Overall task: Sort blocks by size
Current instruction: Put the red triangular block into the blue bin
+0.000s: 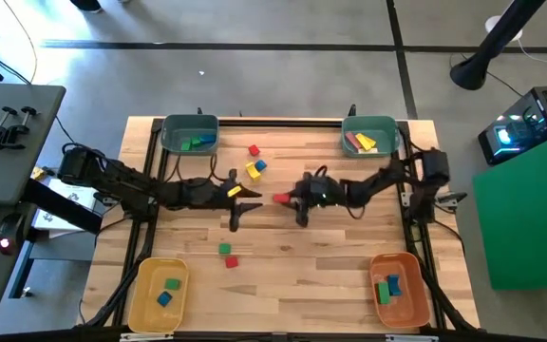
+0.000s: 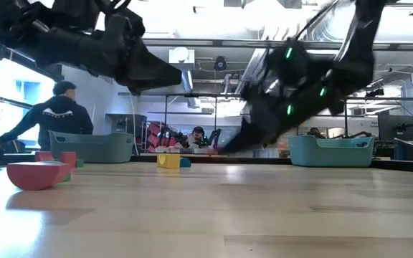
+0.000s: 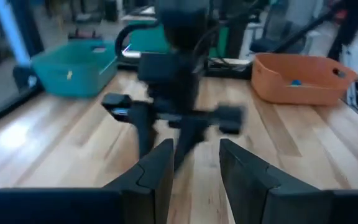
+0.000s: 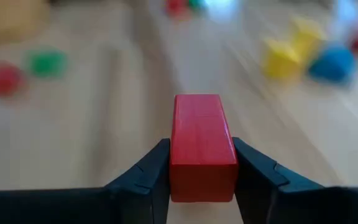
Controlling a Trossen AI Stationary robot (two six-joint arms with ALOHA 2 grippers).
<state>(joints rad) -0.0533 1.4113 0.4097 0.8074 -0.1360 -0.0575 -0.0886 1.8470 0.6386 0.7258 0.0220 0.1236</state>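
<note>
Red block [image 4: 202, 146] sits right between the right gripper [image 1: 290, 199]'s fingers, both pressed on its flanks, long axis running straight out ahead: a grip. In the high view it's dead centre, just right of the left gripper [image 1: 245, 198], whose fingers stand parted; I can't tell whether it holds anything. Loose blocks: three upper centre, two lower centre. Four bins, one per corner.

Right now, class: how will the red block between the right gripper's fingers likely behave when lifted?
The red block looks rigid, so it should keep its shape. Its flat sides meet the right gripper squarely, so slipping seems unlikely. Being box-shaped, it probably won't roll.
</note>
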